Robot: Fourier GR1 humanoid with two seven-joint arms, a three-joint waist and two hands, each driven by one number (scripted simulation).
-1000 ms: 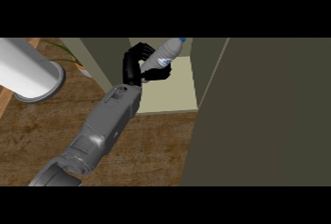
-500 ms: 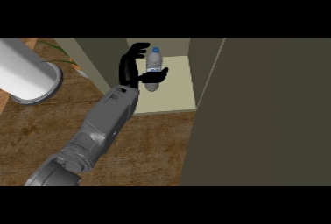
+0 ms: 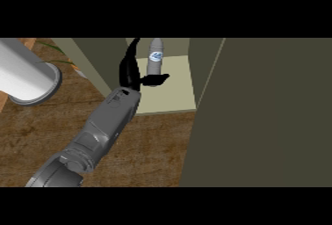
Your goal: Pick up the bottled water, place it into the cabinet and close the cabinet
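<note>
Now, largest first.
Cabinet door: we see the tall olive-green cabinet door (image 3: 266,114) filling the right side of our view, swung open beside the shelf; closing it is not yet done.
Cabinet: the olive-green cabinet (image 3: 97,61) stands open, its pale cream shelf floor (image 3: 172,99) bare around the bottle.
Counter: the brown wood-grain counter (image 3: 149,149) lies below the shelf's front edge.
Arm: our grey forearm (image 3: 107,127) reaches up from the lower left into the opening.
Cylinder: a white cylinder with a grey rim (image 3: 26,81) sits at the left, well apart from the work.
Hand: this one black hand (image 3: 133,72), which we take for our left, has opened since half a second ago; fingers straight up, thumb out toward the bottle's base, curled round nothing.
Other hand: not visible to us.
Bottle: the grey bottled water with a blue-and-white label (image 3: 156,59) now stands upright on the shelf, just beside the hand, where a second ago it was tilted in our grasp.
Meaning: we judge the placing done; what remains is drawing the arm out and shutting the door without knocking the bottle.
</note>
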